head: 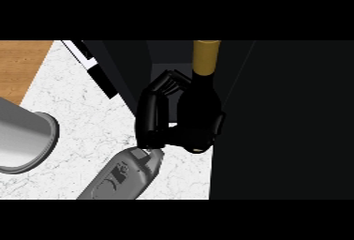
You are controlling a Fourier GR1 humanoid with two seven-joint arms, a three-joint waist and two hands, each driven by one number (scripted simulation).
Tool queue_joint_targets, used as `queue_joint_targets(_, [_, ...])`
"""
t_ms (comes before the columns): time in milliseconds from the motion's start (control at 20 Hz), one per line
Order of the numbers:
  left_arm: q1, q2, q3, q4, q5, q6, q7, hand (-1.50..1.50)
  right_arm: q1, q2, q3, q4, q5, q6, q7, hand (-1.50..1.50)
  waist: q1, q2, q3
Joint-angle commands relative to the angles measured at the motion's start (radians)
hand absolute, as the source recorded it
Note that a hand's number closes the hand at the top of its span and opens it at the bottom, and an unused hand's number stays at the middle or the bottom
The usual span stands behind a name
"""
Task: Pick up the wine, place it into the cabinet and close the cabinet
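Nearest the camera, one grey forearm (124, 176) rose from the lower edge, probably the right, though no second arm showed for comparison. Its black hand (158, 117) was clenched around the wine bottle (200, 101), fingers wrapped over the dark body below the gold-capped neck (206, 56). The bottle sat at the mouth of the dark cabinet (276, 117), seemingly just inside. Glass would be heavy, rigid, slick and breakable, so the mid-body hold looked sensible. A cabinet wall stood close on the right, leaving little room there; the white marble counter (76, 103) lay open leftward, with a grey pot (24, 140) well apart.
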Motion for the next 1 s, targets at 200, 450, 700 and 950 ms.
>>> queue_joint_targets(200, [0.031, 0.004, 0.063, 0.077, 0.063, -0.056, -0.115, 1.50, -0.009, 0.003, -0.044, -0.116, -0.100, -0.033, 0.045, -1.50, 0.010, -0.001, 0.000])
queue_joint_targets(450, [0.059, 0.000, -0.005, 0.143, 0.027, -0.027, -0.160, 1.50, 0.052, 0.000, -0.023, -0.138, -0.112, -0.001, 0.043, -1.50, 0.008, -0.001, 0.000])
queue_joint_targets(700, [-0.010, 0.000, -0.036, 0.227, 0.019, 0.046, -0.197, 1.50, 0.011, 0.050, 0.087, -0.133, 0.008, -0.058, 0.058, -1.50, 0.006, -0.001, 0.000])
queue_joint_targets(950, [-0.009, 0.000, 0.061, 0.336, 0.089, -0.033, -0.319, 1.50, 0.012, -0.006, -0.019, -0.137, -0.094, -0.034, 0.064, -1.50, 0.004, 0.000, 0.000])
